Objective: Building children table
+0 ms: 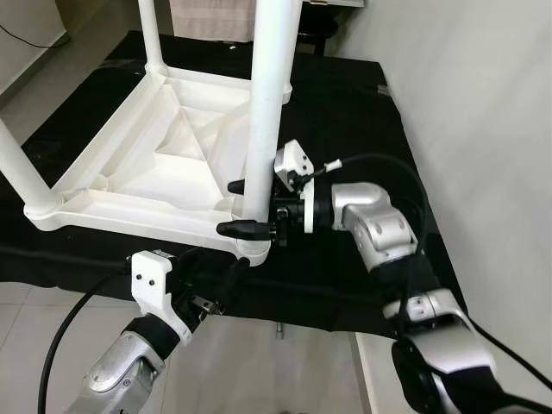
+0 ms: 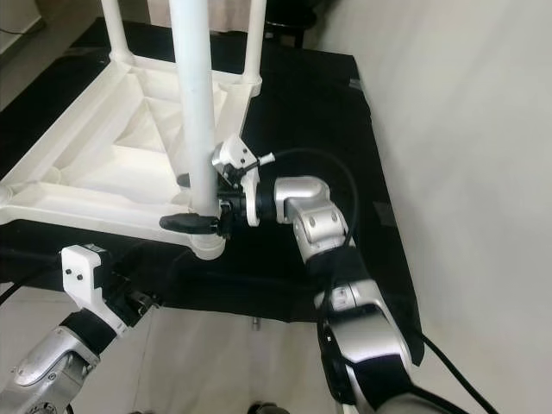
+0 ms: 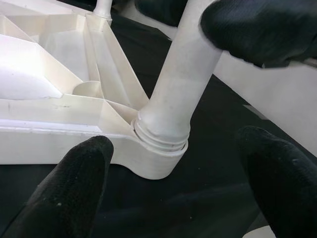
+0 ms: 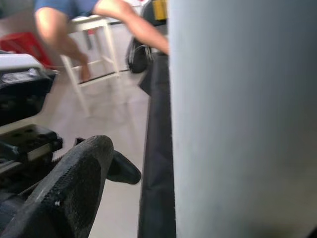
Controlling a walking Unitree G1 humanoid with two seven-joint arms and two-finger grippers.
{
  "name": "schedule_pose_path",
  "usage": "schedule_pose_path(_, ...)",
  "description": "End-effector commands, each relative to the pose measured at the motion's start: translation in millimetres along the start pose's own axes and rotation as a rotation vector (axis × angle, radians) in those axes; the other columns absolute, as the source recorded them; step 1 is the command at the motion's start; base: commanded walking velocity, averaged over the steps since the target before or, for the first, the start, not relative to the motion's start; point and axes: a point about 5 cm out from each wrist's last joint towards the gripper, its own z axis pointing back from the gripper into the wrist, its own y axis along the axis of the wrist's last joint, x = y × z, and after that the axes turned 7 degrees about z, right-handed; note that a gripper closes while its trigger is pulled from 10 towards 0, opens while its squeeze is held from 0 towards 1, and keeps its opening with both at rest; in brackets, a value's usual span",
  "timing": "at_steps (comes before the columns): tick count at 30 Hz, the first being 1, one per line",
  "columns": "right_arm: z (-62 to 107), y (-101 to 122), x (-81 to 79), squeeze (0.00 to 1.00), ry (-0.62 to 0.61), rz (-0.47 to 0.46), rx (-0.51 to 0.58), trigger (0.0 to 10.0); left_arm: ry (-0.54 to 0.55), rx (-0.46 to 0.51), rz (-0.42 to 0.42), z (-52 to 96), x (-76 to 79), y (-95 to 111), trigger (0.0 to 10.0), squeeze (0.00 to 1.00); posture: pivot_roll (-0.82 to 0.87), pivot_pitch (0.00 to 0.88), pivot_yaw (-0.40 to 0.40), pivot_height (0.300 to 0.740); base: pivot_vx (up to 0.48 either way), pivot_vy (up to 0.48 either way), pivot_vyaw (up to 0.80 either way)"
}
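I take the near corner socket [image 1: 253, 250] of the upturned tabletop [image 1: 129, 177] as my landmark. Nearest to me, below and in front of that socket, my left hand [image 1: 214, 289] hangs off the edge of the black counter [image 1: 345, 267]. Its fingers [image 3: 69, 191] are spread wide to either side of the socket, and it holds nothing.

At the socket itself stands the leg [image 1: 269, 112] I am working on. It is upright and its base sits in the threaded collar [image 3: 161, 136]. A ridge or two of thread shows above the rim, so I judge it is not screwed fully home. My right hand [image 1: 243, 208] comes in from the right just above the socket, with one finger on each side of the leg. The fingers are open around it, as if to turn it.

Beyond the socket, the tabletop lies underside up on the counter with its ribs showing. A second leg [image 1: 19, 168] stands at the left corner and a third [image 1: 149, 34] at the far corner. A fourth shows in the right eye view [image 2: 255, 39]. By my reckoning all four are in place, and what remains is tightening this one and righting the table. Far behind, a person [image 4: 79, 20] is at a small stool.
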Motion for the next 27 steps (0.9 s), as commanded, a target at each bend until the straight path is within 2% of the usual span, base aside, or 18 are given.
schedule_pose_path(1, -4.2, 1.9, -1.5, 0.00, 0.070, 0.001, 0.031, 10.0, -0.002, 0.003, 0.007, 1.0, 4.3, -1.7, 10.0, 0.00, 0.04, 0.133, -0.140, 0.740, 0.000, 0.000, 0.00)
schedule_pose_path(2, -4.7, 2.5, 0.1, 0.00, 0.081, -0.004, 0.036, 9.2, -0.002, 0.003, 0.008, 1.2, 4.9, -1.8, 10.0, 0.00, 0.05, 0.133, -0.140, 0.740, 0.000, 0.000, 0.00)
schedule_pose_path(3, -5.1, 2.1, 1.1, 0.00, 0.086, -0.005, 0.036, 4.1, -0.001, 0.003, 0.008, 1.4, 5.4, -2.0, 10.0, 0.00, 0.05, 0.135, -0.141, 0.740, 0.000, 0.000, 0.00)
schedule_pose_path(4, -5.1, 2.1, 1.1, 0.00, 0.086, -0.005, 0.036, 4.1, -0.001, 0.003, 0.008, 1.4, 5.4, -2.0, 10.0, 0.00, 0.05, 0.135, -0.141, 0.740, 0.000, 0.000, 0.00)
schedule_pose_path(5, -4.7, 0.8, 0.6, 0.00, 0.107, -0.010, 0.037, 0.0, -0.001, 0.003, 0.009, 1.8, 5.9, -2.3, 10.0, 0.00, 0.05, 0.133, -0.142, 0.740, 0.000, 0.000, 0.00)
schedule_pose_path(13, -1.0, -6.5, 0.5, 0.00, 0.141, -0.021, 0.040, 0.0, -0.002, -0.001, 0.013, 2.9, 7.0, -3.2, 10.0, 0.00, 0.05, 0.133, -0.138, 0.740, 0.000, 0.000, 0.00)
schedule_pose_path(18, 8.2, -16.3, 2.2, 0.00, 0.079, -0.021, 0.039, 0.0, -0.004, -0.003, 0.013, 3.1, 6.8, -3.1, 10.0, 0.00, 0.04, 0.138, -0.132, 0.740, 0.000, 0.000, 0.00)
schedule_pose_path(19, 12.6, -21.3, 2.9, 0.00, -0.013, -0.019, 0.018, 0.0, -0.003, -0.003, 0.013, 3.2, 6.4, -2.9, 10.0, 0.00, 0.04, 0.140, -0.137, 0.740, 0.000, 0.000, 0.00)
schedule_pose_path(20, 12.6, -21.3, 2.9, 0.00, -0.013, -0.019, 0.018, 0.0, -0.003, -0.003, 0.013, 3.2, 6.4, -2.9, 10.0, 0.00, 0.04, 0.140, -0.137, 0.740, 0.000, 0.000, 0.00)
schedule_pose_path(21, 13.5, -31.4, 3.8, 0.00, -0.216, -0.067, -0.017, 0.0, -0.002, -0.003, 0.011, 3.9, 5.2, -2.6, 10.0, 0.00, 0.03, 0.140, -0.143, 0.740, 0.000, 0.000, 0.00)
schedule_pose_path(22, 13.5, -31.4, 3.8, 0.00, -0.216, -0.067, -0.017, 0.0, -0.002, -0.003, 0.011, 3.9, 5.2, -2.6, 10.0, 0.00, 0.03, 0.140, -0.143, 0.740, 0.000, 0.000, 0.00)
schedule_pose_path(23, 18.4, -50.6, 4.7, 0.00, -0.676, -0.093, -0.144, 0.0, 0.000, -0.003, 0.009, 4.6, 3.1, -1.7, 10.0, 0.00, 0.01, 0.142, -0.131, 0.740, 0.000, 0.000, 0.00)
schedule_pose_path(24, 18.4, -50.6, 4.7, 0.00, -0.676, -0.093, -0.144, 0.0, 0.000, -0.003, 0.009, 4.6, 3.1, -1.7, 10.0, 0.00, 0.01, 0.142, -0.131, 0.740, 0.000, 0.000, 0.00)
schedule_pose_path(25, 24.6, -68.7, -16.9, 0.00, -0.914, -0.159, -0.221, 0.0, 0.000, -0.004, 0.006, 4.2, 1.3, -1.1, 10.0, 0.00, 0.01, 0.143, -0.115, 0.740, 0.000, 0.000, 0.00)
schedule_pose_path(26, 24.6, -68.7, -16.9, 0.00, -0.914, -0.159, -0.221, 0.0, 0.000, -0.004, 0.006, 4.2, 1.3, -1.1, 10.0, 0.00, 0.01, 0.143, -0.115, 0.740, 0.000, 0.000, 0.00)
schedule_pose_path(27, 27.0, -74.5, -33.4, 0.00, -1.016, -0.136, -0.282, 0.0, -0.003, -0.009, 0.001, 3.4, -0.8, -1.5, 10.0, 0.00, 0.00, 0.122, -0.102, 0.740, 0.000, 0.000, 0.00)
